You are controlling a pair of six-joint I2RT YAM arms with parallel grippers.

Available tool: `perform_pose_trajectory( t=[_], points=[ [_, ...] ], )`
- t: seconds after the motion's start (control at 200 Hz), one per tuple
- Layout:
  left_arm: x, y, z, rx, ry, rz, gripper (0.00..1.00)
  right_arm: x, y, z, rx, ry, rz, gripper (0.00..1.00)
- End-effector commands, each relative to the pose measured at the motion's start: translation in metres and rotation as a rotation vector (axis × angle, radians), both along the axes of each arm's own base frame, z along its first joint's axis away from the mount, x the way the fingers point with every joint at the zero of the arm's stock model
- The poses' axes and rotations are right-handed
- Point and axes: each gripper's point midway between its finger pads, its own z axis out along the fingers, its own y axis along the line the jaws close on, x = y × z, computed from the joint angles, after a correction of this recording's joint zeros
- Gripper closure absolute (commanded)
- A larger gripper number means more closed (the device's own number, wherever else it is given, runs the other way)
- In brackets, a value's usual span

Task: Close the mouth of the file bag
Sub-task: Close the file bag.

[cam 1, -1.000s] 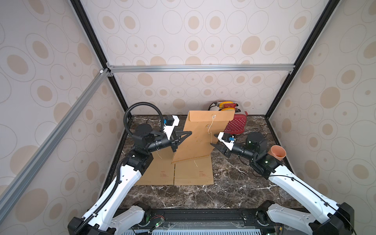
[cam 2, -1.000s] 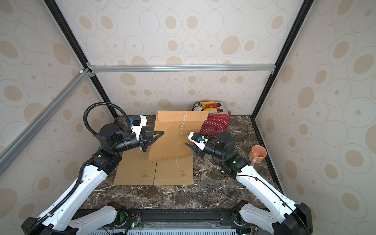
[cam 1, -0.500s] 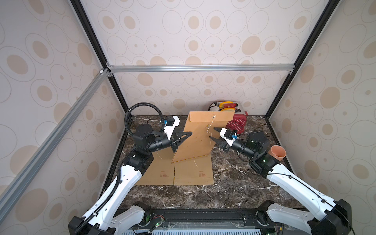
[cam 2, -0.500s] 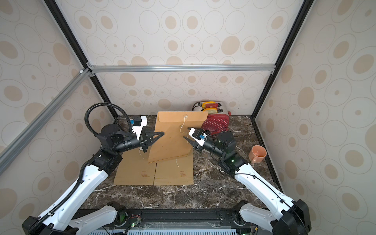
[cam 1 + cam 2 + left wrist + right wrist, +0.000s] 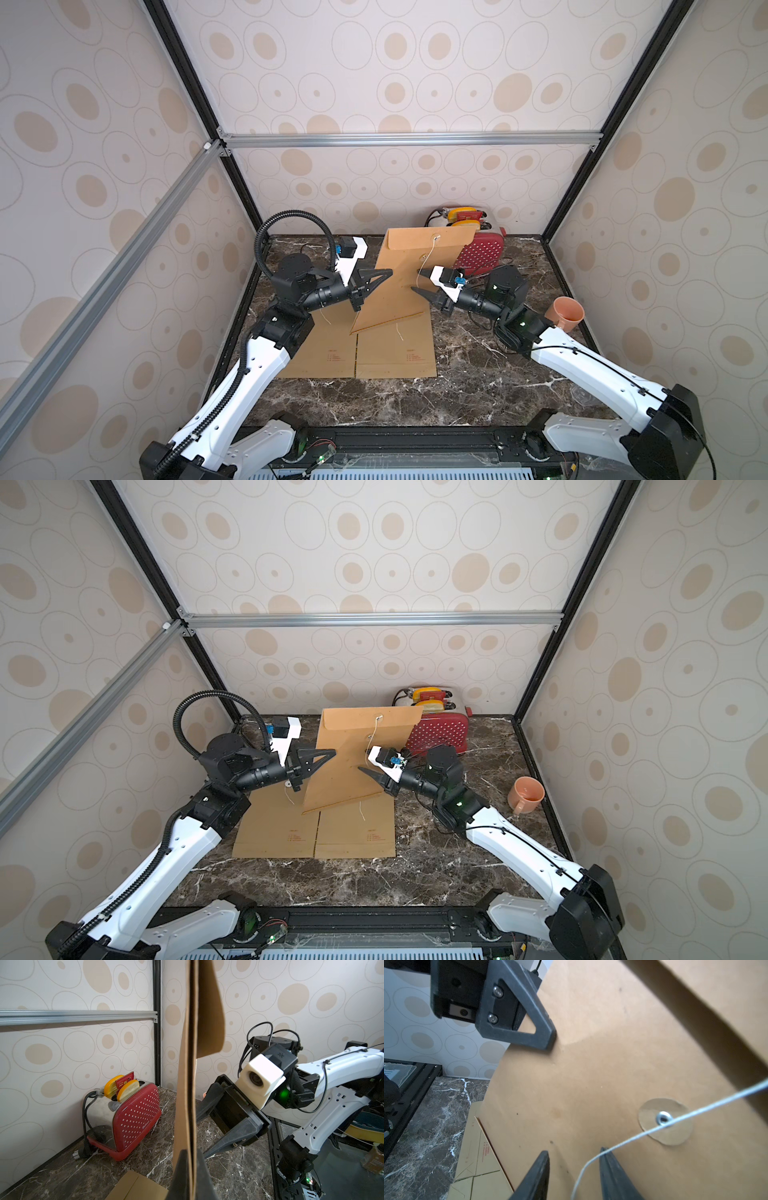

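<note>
Left gripper is clamped shut on the side edge of the bag. It holds the bag up on end and leaning a bit, long axis roughly vertical, face turned toward the other arm. The lower corner hangs over the spare bags lying flat on the desk; can't tell if it touches them.

The flap sticks out from the face, so the mouth isn't closed yet.

Right gripper is the free one and sits right up at the face, jaws about half apart, nothing pinched. The string drapes down from the flap and crosses the tip of one finger, then curls down into the gap. The disc is just ahead of that finger. My guess: close the jaws on the string to pinch it.
</note>
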Motion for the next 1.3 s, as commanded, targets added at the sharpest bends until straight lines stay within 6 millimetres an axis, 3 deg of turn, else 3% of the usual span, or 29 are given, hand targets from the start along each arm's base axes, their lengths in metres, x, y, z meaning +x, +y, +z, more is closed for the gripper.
perform_pose_trajectory(
  t=[0.0, 1.297],
  points=[
    [-0.006, -0.001, 0.016, -0.029, -0.050, -0.016, 1.00, -0.007, 0.005, 0.008, 0.046, 0.017, 0.034, 0.59],
    [0.003, 0.002, 0.016, -0.069, -0.024, 0.030, 1.00, -0.015, 0.001, -0.051, 0.055, 0.217, 0.023, 0.72]
  ],
)
